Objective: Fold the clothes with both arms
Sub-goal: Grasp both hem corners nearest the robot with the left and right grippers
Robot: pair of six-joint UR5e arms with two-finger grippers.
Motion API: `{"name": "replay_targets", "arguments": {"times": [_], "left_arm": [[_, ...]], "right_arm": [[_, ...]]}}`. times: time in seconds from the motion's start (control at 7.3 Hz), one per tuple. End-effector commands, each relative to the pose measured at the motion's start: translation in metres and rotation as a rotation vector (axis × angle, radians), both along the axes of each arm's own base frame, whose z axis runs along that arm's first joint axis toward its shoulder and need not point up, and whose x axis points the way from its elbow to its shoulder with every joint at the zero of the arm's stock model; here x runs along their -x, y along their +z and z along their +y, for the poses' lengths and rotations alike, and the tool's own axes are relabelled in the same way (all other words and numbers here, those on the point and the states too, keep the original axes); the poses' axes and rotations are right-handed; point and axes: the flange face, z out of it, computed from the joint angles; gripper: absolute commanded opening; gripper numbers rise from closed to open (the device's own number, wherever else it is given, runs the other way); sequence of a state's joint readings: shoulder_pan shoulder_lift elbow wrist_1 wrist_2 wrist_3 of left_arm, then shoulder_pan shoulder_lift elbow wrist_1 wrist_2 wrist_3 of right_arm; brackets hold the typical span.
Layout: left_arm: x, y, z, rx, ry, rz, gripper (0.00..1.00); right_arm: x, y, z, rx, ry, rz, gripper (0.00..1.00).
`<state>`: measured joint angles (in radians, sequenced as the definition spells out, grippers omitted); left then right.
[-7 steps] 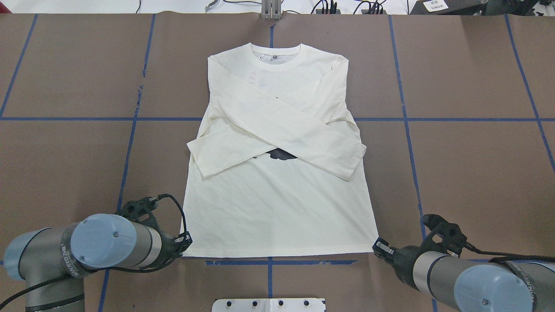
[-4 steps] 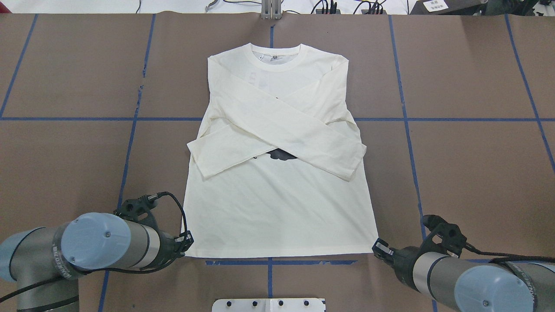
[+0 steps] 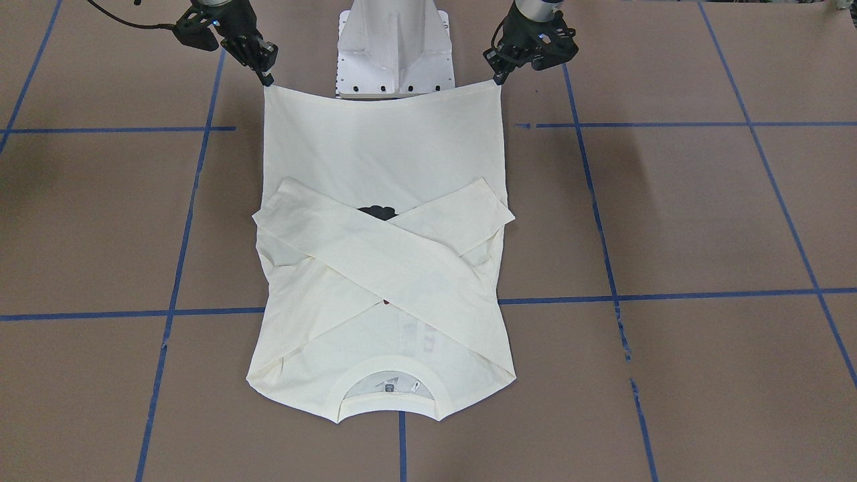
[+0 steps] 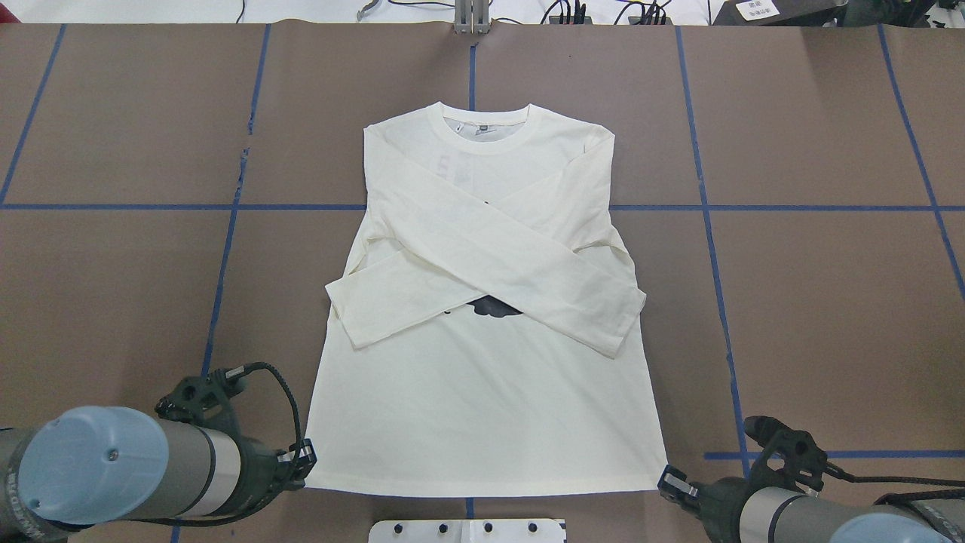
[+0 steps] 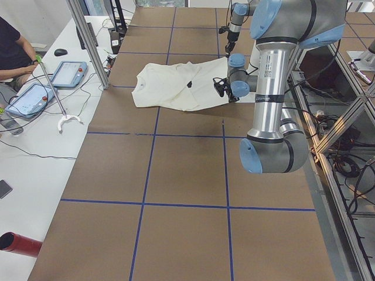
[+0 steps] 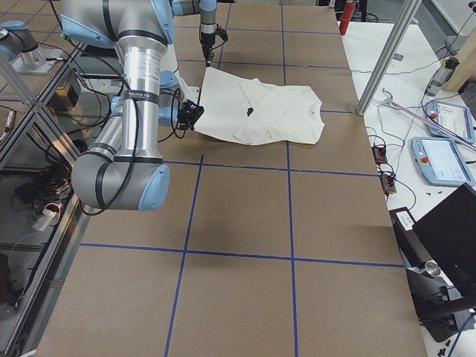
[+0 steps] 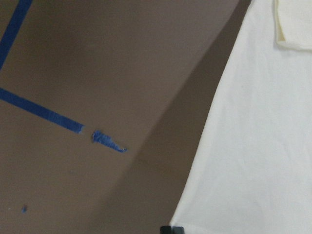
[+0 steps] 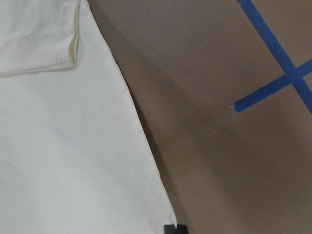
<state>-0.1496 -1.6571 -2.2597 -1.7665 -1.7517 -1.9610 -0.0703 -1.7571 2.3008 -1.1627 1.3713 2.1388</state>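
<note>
The clothes, one cream-white long-sleeved shirt (image 4: 482, 407), lie on the brown table with the hem end lifted, the collar (image 4: 490, 128) far from me and both sleeves crossed over the chest. A bit of black print (image 4: 490, 307) peeks out under the sleeves. My left gripper (image 4: 305, 461) is shut on the hem's left corner and my right gripper (image 4: 667, 480) is shut on the hem's right corner. In the front-facing view the left gripper (image 3: 497, 77) and the right gripper (image 3: 268, 79) hold the stretched hem of the shirt (image 3: 381, 154). Both wrist views show shirt cloth (image 7: 253, 146) (image 8: 73, 146) casting a shadow on the table.
The white pedestal base plate (image 4: 467, 530) sits just behind the hem. Blue tape lines (image 4: 226, 249) grid the brown table. In the exterior left view a side bench with tablets (image 5: 29, 99) and a seated person (image 5: 14, 50) lies beyond the table's far edge.
Both grippers have drawn back toward the robot's base, dragging the shirt by its hem corners. The whole shirt has slid nearer to me, sleeves still crossed.
</note>
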Motion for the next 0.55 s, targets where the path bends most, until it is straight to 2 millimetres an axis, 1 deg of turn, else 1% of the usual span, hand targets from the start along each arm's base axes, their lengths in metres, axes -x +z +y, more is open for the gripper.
{"name": "replay_targets", "arguments": {"times": [0.0,0.14,0.27,0.41], "left_arm": [[0.024,-0.038,0.011,0.013,0.001,0.089,0.00],[0.029,-0.043,-0.005,-0.006,-0.034,0.102,0.00],[0.045,-0.060,-0.049,-0.068,-0.115,0.137,0.00],[0.048,-0.072,-0.099,-0.177,-0.161,0.130,0.00]], "right_arm": [[-0.007,-0.013,-0.005,-0.037,0.051,-0.028,0.00],[-0.018,-0.019,-0.040,-0.051,0.133,-0.038,0.00],[-0.021,-0.026,-0.070,-0.107,0.147,-0.037,0.00],[-0.032,-0.037,-0.112,-0.156,0.140,-0.039,0.00]]}}
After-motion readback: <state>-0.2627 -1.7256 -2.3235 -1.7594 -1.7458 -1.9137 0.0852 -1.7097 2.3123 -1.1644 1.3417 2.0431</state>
